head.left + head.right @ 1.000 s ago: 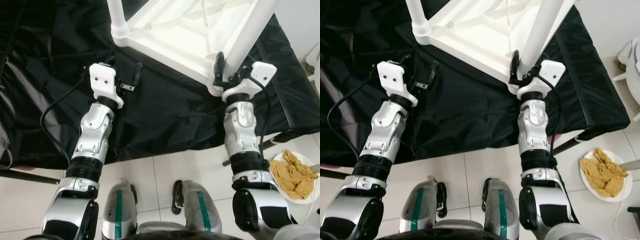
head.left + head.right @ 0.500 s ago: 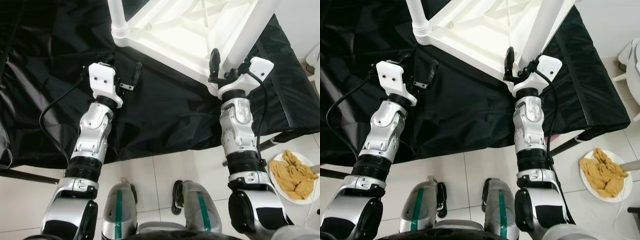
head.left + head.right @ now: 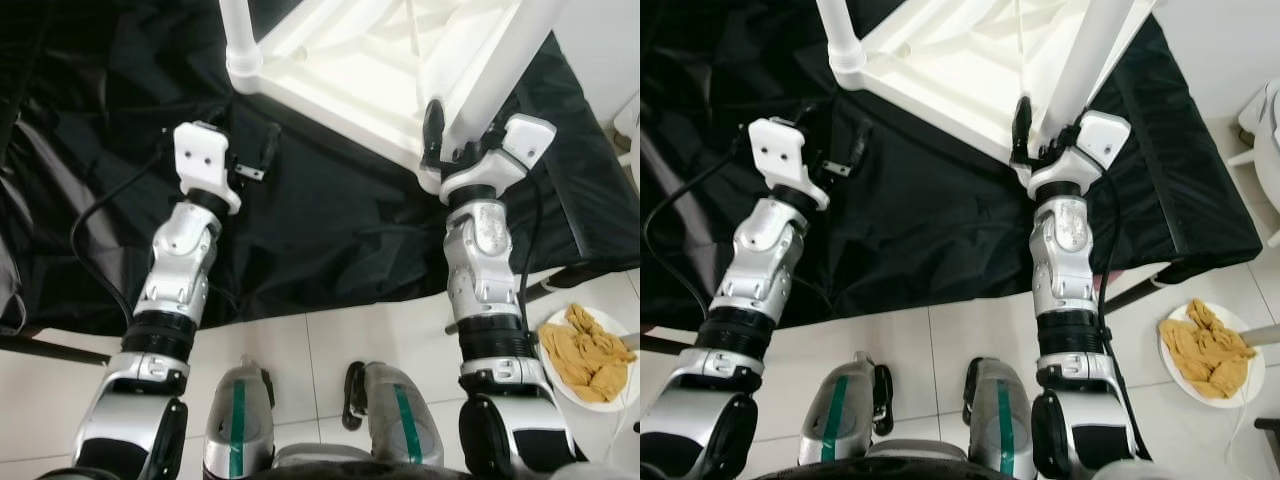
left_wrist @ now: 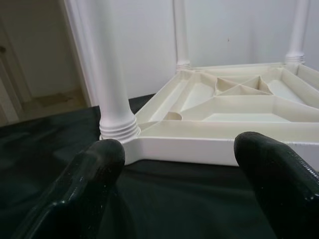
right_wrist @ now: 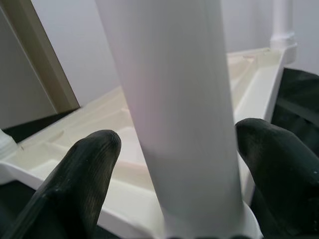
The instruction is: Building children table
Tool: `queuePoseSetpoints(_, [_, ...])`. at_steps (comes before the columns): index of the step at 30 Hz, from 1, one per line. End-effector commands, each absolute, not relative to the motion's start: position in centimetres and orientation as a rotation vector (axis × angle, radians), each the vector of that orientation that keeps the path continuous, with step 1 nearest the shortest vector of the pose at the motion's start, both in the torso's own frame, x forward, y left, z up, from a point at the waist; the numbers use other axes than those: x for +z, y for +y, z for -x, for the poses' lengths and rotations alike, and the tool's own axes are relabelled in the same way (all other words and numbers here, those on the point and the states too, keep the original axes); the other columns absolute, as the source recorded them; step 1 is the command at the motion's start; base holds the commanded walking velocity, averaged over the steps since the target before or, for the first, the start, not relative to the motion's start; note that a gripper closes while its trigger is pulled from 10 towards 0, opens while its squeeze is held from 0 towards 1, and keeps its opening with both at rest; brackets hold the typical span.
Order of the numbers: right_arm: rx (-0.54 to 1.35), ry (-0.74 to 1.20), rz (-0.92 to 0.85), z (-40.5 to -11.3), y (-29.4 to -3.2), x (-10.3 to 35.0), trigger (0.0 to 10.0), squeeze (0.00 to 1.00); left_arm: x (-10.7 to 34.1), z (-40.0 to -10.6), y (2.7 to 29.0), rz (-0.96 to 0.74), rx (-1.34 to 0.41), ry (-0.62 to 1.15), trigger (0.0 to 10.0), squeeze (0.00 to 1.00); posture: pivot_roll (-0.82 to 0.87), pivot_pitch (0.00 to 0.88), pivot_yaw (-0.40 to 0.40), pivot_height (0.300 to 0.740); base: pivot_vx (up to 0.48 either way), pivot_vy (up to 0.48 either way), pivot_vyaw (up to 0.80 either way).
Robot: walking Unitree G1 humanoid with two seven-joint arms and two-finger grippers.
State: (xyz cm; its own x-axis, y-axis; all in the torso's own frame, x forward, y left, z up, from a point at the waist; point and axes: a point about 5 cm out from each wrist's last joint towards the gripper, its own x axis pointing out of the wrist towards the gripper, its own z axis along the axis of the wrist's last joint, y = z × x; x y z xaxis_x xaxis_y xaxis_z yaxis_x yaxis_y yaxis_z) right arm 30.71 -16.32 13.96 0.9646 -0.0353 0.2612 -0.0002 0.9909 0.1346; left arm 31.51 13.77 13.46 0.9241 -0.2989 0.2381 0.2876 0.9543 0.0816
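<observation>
Straddling a white table leg (image 5: 174, 114), the right gripper (image 3: 452, 135) has its two black fingers (image 5: 79, 179) spread on either side of the post with a gap showing on one side only, so the jaws are open and have hold of nothing. That leg rises from the near corner of the upturned white children's table (image 3: 380, 70), which lies underside up on a black cloth (image 3: 330, 220) directly ahead of both grippers; the moulded ribs and hollows of its underside face upward. In the right wrist view the leg stands between the fingertips, its base collar seated in the corner socket just below them, and another leg (image 5: 282, 22) stands at the far corner beyond. The left gripper (image 3: 255, 155) hovers over the black cloth just short of the table's other near corner, its fingers (image 4: 87, 184) set wide apart and empty. Ahead of that gripper, slightly off toward one finger, a second leg (image 4: 107, 74) stands upright in its ribbed socket, with two more legs visible past it at the far edge. Behind the right arm, on the pale tiled floor (image 3: 380, 340), a white plate (image 3: 556, 358) holding a crumpled yellow cloth (image 3: 590, 352) sits well apart from the table.
</observation>
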Motion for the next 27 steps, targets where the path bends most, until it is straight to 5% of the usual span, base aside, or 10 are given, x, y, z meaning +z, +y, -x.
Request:
queuePoseSetpoints(1, [-0.02, -0.272, -0.117, -30.0, -16.4, 13.8, 10.0, 0.0, 13.4, -31.6, 13.0, -0.102, -0.445, -0.248, 10.0, 0.0, -0.01, 0.003, 0.019, 0.74, 0.0, 0.0, 0.0])
queuePoseSetpoints(27, [0.134, -0.22, -0.113, -24.0, -15.4, 12.4, 10.0, 0.0, 14.3, -36.2, 9.3, -0.396, -0.746, -0.112, 10.0, 0.0, -0.08, 0.062, 0.054, 0.74, 0.0, 0.0, 0.0])
